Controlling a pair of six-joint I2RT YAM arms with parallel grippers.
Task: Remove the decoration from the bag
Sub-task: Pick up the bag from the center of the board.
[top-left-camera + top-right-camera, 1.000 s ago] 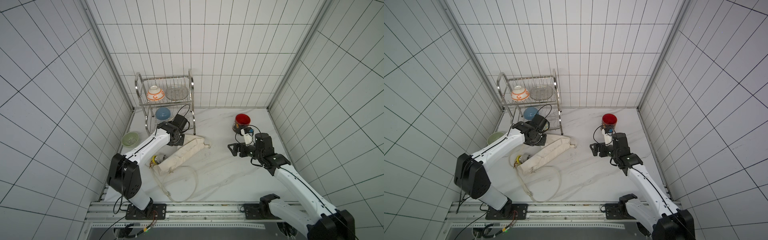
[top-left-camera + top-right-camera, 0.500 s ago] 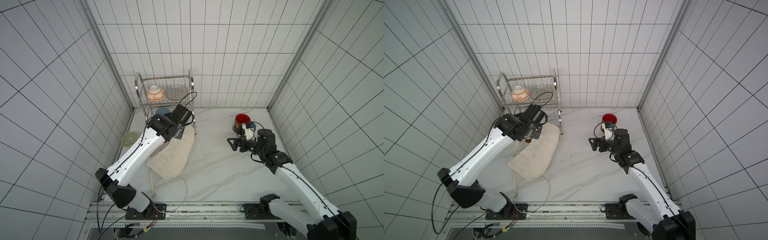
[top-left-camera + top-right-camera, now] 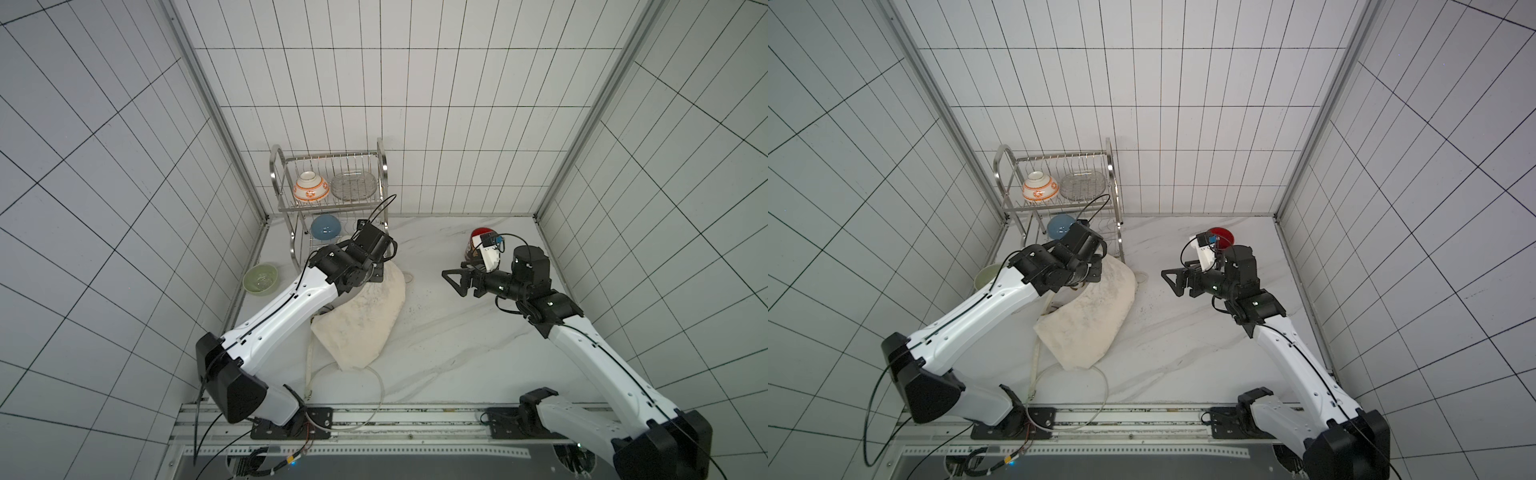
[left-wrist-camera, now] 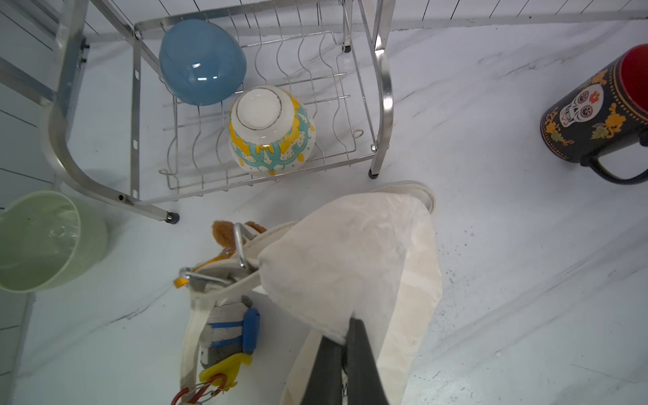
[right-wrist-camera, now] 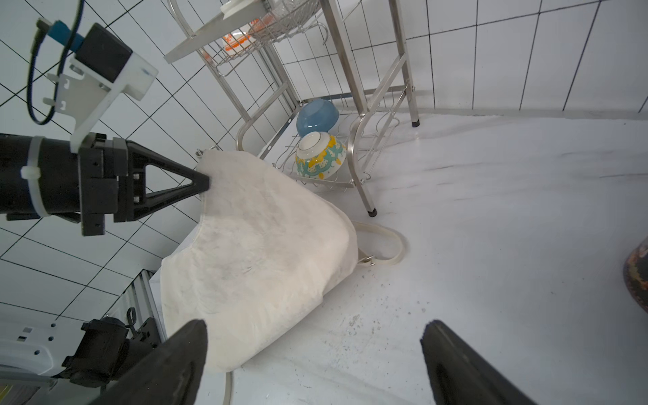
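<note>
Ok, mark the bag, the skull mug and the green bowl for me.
bag (image 3: 361,316), in a top view, on the middle of its cloth body.
skull mug (image 4: 592,119), left wrist view, on its dark painted side.
green bowl (image 4: 89,238), left wrist view, on its outer wall.

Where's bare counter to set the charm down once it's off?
Widest bare patch: the counter between the bag and the mug, running forward to the front rail. Crowded: the back left corner, where the rack, green bowl and bag bunch together, with the strap trailing in front.
</note>
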